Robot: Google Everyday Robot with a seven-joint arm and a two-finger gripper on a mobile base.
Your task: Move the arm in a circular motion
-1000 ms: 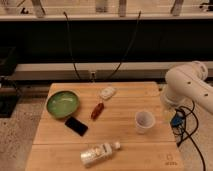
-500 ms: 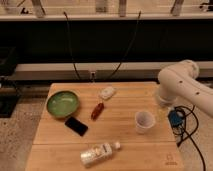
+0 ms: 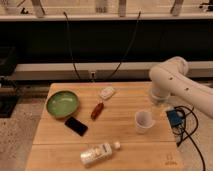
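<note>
The large glossy white arm [image 3: 172,80] comes in from the right edge, bends at a bulbous joint over the table's right side and turns downward. Its lower end, with the gripper [image 3: 158,103], hangs just behind and to the right of a white paper cup [image 3: 143,121]. The gripper is mostly hidden by the arm's own wrist segment.
On the wooden table [image 3: 120,145] are a green bowl [image 3: 63,103], a black phone [image 3: 76,126], a red-brown snack packet [image 3: 97,110], a small white object [image 3: 107,92] and a lying plastic bottle [image 3: 98,154]. A blue device with cables [image 3: 175,119] sits at the right edge.
The arm's elbow joint has swung steadily to the left over the table's right side. The tabletop items have not moved.
</note>
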